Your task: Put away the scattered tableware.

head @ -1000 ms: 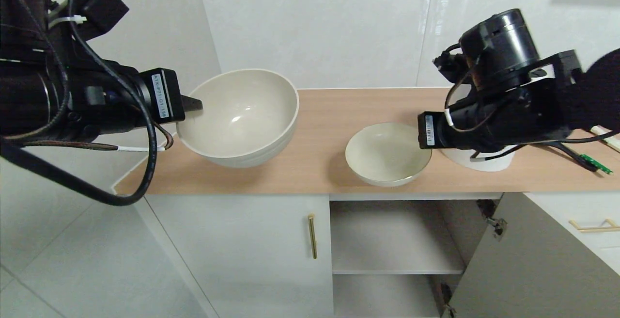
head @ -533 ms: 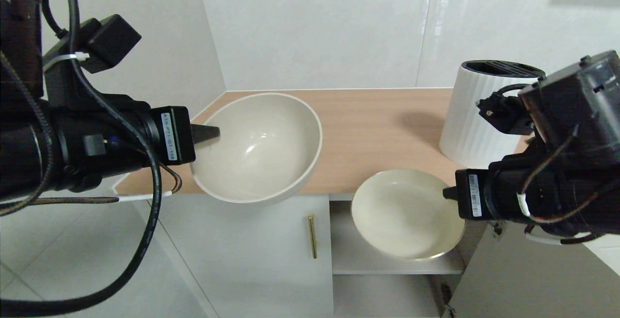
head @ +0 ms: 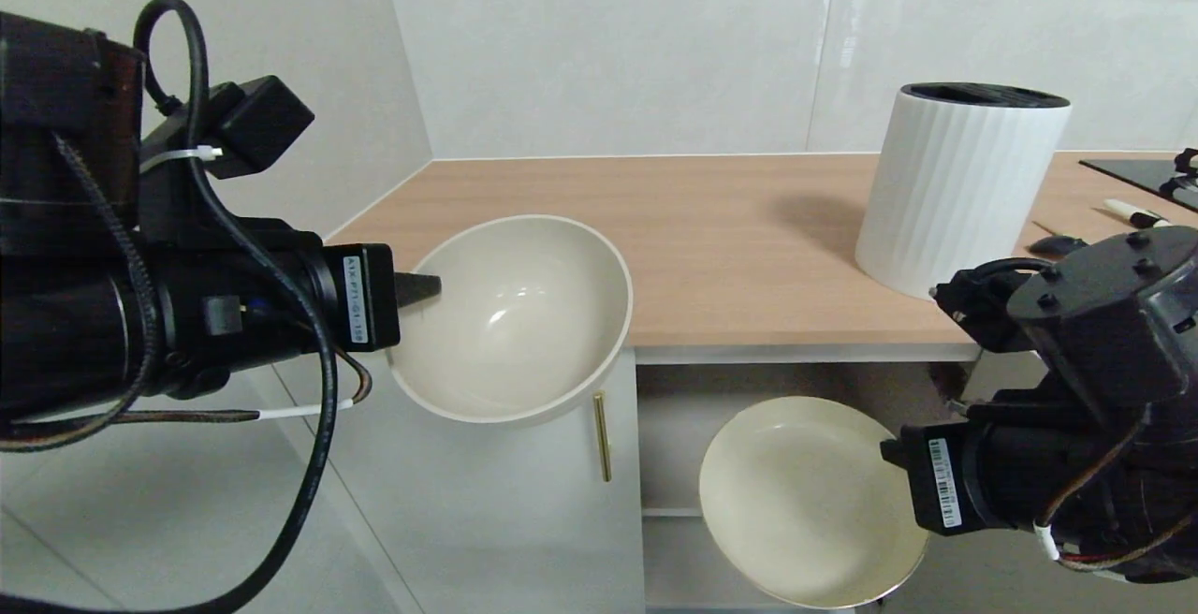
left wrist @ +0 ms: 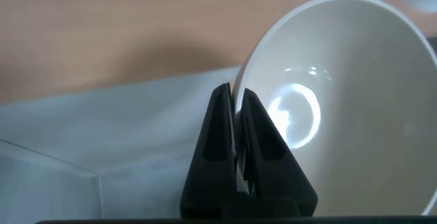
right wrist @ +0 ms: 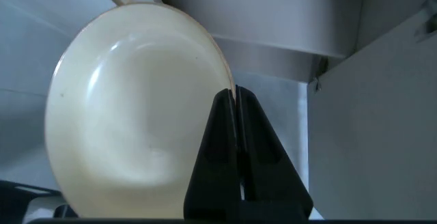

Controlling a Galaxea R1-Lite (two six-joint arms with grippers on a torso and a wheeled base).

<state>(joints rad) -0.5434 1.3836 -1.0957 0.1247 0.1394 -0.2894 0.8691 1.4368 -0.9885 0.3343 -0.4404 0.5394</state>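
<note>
My left gripper is pinching the rim of the deep bowl, which is hanging to its right, off the counter edge. My right gripper is clamping the shallow bowl by its rim, lower, before the open cabinet.

Glossy bowl, glossy dish; matt wood-grain counter; canister perhaps plastic

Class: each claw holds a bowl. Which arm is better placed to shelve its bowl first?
Right. The right claw holds the small bowl low before the open cabinet; the left claw's big bowl hangs at counter height.
</note>
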